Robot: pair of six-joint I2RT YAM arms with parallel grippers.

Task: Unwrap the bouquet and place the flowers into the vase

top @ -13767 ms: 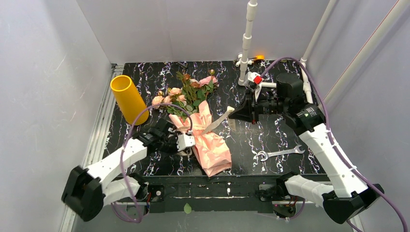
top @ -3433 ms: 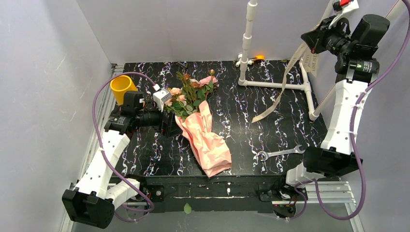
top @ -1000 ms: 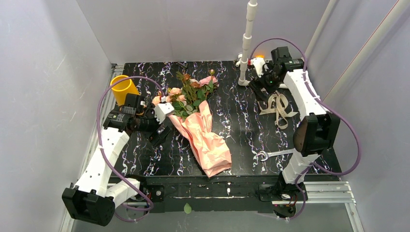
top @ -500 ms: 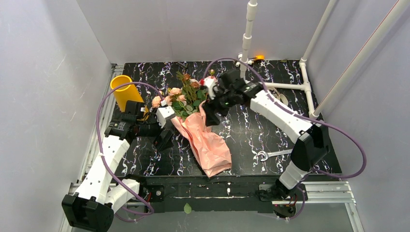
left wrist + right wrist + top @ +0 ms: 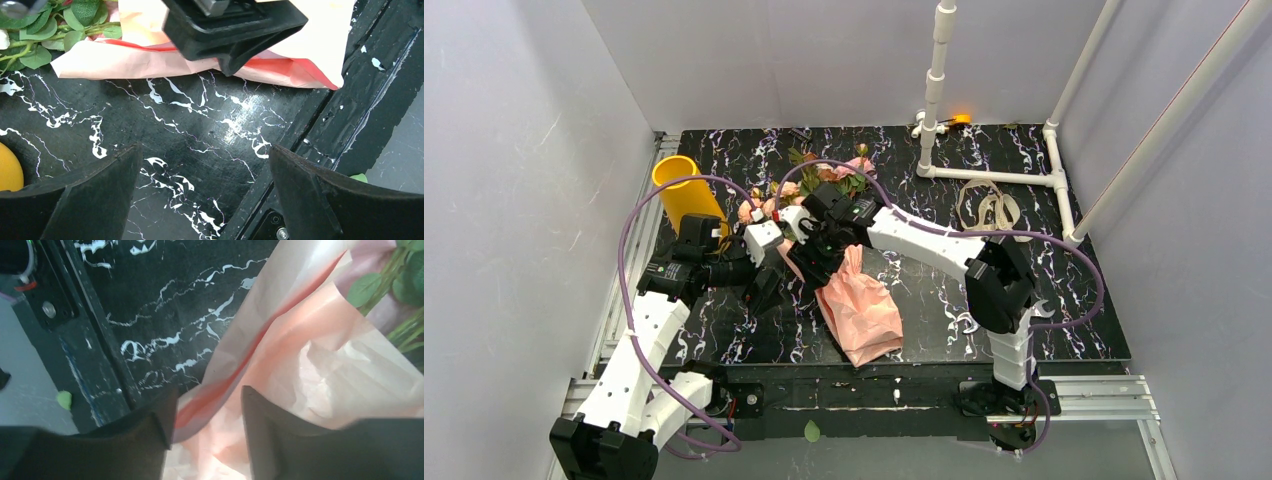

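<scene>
The bouquet lies mid-table, its flowers [image 5: 829,178] pointing to the back and its pink paper [image 5: 862,308] towards the front. No ribbon is round it. My right gripper [image 5: 817,252] reaches down onto the upper part of the paper. In the right wrist view its jaws [image 5: 207,410] stand partly apart astride a folded edge of the paper [image 5: 310,340], with green stems [image 5: 400,290] beyond. My left gripper [image 5: 767,283] hovers wide open just left of the wrap, with only bare table between its fingers [image 5: 75,200]. The yellow vase [image 5: 686,192] stands at the back left.
The loose beige ribbon [image 5: 990,210] lies at the back right beside the white pipes [image 5: 994,178]. My right arm stretches across the table's middle. A green leaf [image 5: 812,431] lies below the front edge. The left wrist view shows the right gripper [image 5: 235,25] over the paper [image 5: 310,55].
My right arm has swung from the back right, where the ribbon lies, across to the bouquet, and its jaws have narrowed over the paper edge. The left gripper drifted slightly forward, still open.
</scene>
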